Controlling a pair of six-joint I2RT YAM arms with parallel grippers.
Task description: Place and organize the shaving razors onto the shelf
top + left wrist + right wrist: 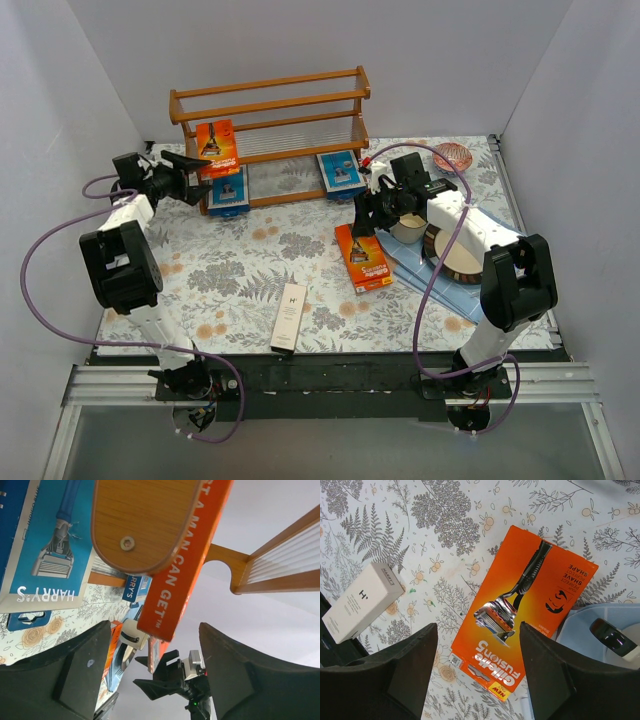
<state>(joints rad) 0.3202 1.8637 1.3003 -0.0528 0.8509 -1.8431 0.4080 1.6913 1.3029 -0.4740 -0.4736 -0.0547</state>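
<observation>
From above we are seeing the whole layout. The shelf [268,105] is standing at the far side, with an upright orange pack [217,143] at its left end. Below it is the left blue card [228,190], and the right blue card [340,170] is further along the lower board. The Gillette Fusion5 pack [365,258] and the white Harry's box [288,316] are lying flat on the floral table [250,250]. The wrist views are giving us the print: "Harry's" on the card, the razor picture on the Gillette pack. The left arm is reaching far and left, its left gripper [200,175] levelled at the shelf's left end, jaws apart and gripping nothing. The right arm is bending down at centre right, its right gripper [479,626] hanging over the Gillette pack with jaws spread wide, beside the blue cloth [430,272].
</observation>
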